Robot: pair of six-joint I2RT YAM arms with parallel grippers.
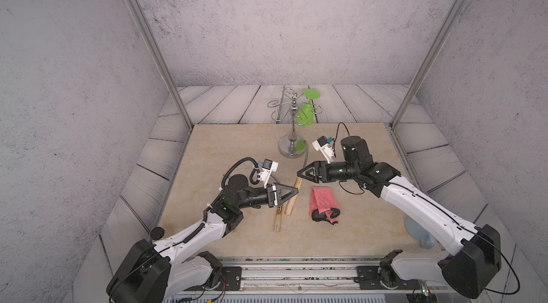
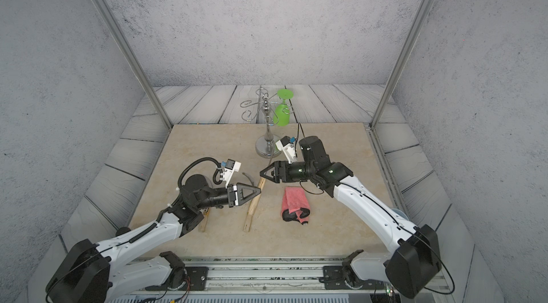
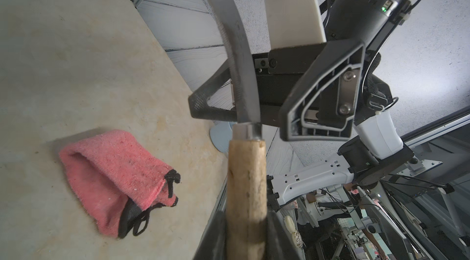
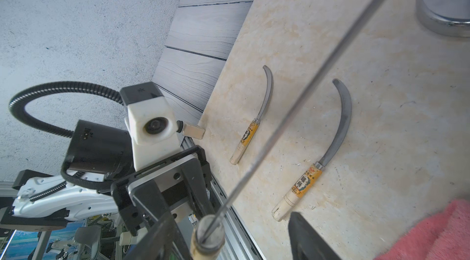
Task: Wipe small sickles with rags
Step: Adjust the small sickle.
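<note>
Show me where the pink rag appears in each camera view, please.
Both top views: pink rag lies flat, right of the held sickle.
Left wrist: whole rag, beside that sickle's wooden handle.
Right wrist: only its pink edge shows.
Shared landmark: the held sickle, visible in all four.

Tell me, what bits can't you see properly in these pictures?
- The held sickle's tip: cut off by the top edge of the left wrist view.
- The labelled sickle's blade, in a top view: hidden under the left claw and its arm.
- A pale blue thing, in a top view: mostly behind the right arm, so I cannot tell what it is.
</note>
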